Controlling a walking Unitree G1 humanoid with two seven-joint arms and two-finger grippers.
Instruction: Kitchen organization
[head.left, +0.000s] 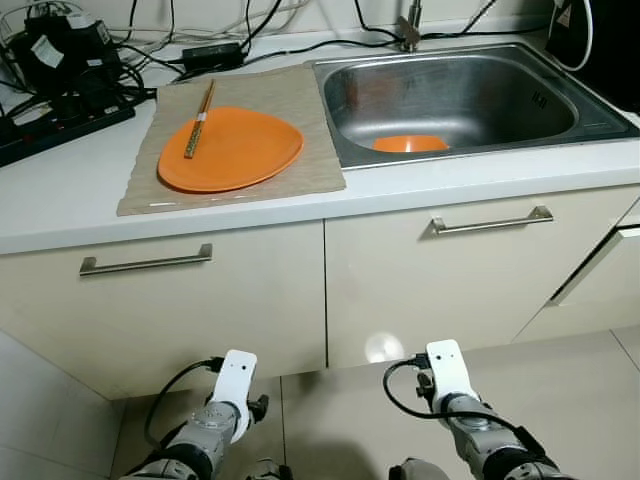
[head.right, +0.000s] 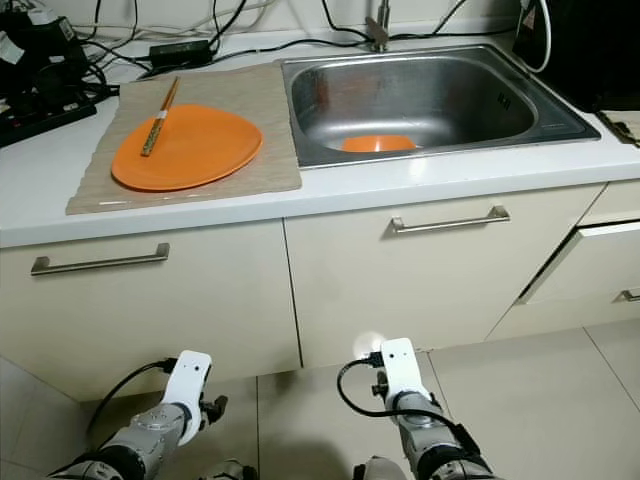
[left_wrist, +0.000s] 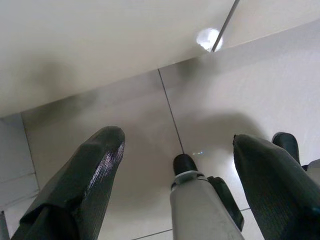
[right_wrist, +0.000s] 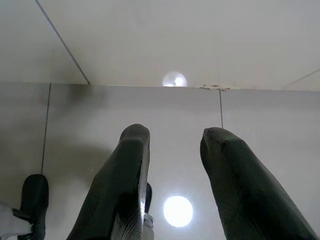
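Note:
An orange plate (head.left: 231, 150) lies on a beige mat (head.left: 290, 100) on the white counter, left of the sink. A pair of brown chopsticks (head.left: 198, 121) rests across the plate's left edge. In the steel sink (head.left: 560, 95) sits an orange bowl (head.left: 410, 144). Both silver arms hang low in front of the cabinet doors, the left arm (head.left: 225, 400) and the right arm (head.left: 450, 385). My left gripper (left_wrist: 178, 139) is open wide over the floor tiles, holding nothing. My right gripper (right_wrist: 176, 132) is open with a narrower gap, also holding nothing.
Black power strips and cables (head.left: 70, 70) crowd the back left of the counter. A faucet base (head.left: 409, 38) stands behind the sink. Two cabinet doors with bar handles (head.left: 146, 262) sit below the counter; a drawer front (head.left: 600, 270) at the right stands slightly out.

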